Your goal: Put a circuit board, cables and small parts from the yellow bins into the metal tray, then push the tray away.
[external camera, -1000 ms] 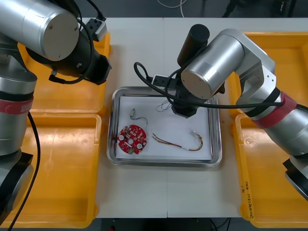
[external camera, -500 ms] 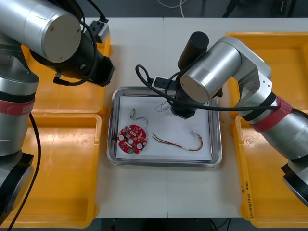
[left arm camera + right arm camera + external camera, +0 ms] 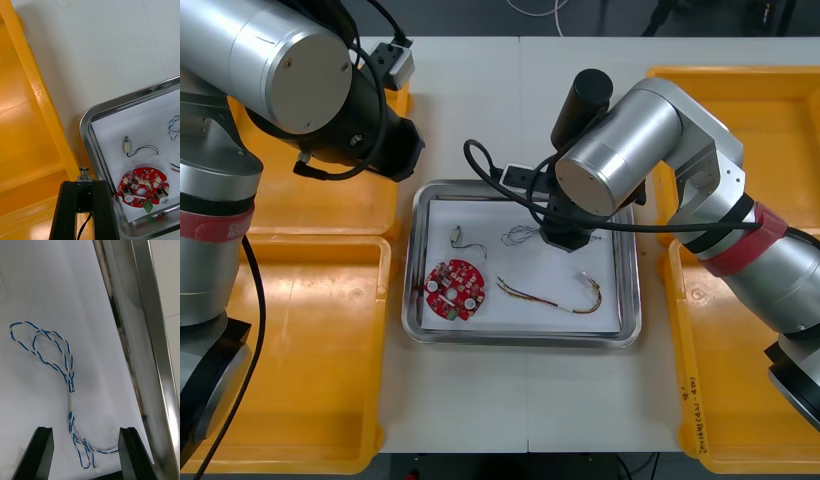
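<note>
Right wrist view: right gripper (image 3: 85, 432) wide open, holding nothing, low over the metal tray (image 3: 129, 315). The twisted blue and white cable (image 3: 56, 356) lies loose on the white liner, its tail between the fingers. It looks light, limp and springy, so pinch it at the white-sleeved middle if regrasping. Left gripper (image 3: 84, 183) is closed on a small metal part (image 3: 83, 174) over the yellow bin (image 3: 26, 131) wall beside the tray. That part is probably slippery, held only at the tip, with a black lead dangling.

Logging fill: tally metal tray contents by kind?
Round red circuit board: 1
Cables: 2 (twisted blue and white cable, red and yellow cable)
Wired small metal part: 1
Total: 4
Uncounted: small metal part in left gripper beside metal tray; right gripper open over tray.
</note>
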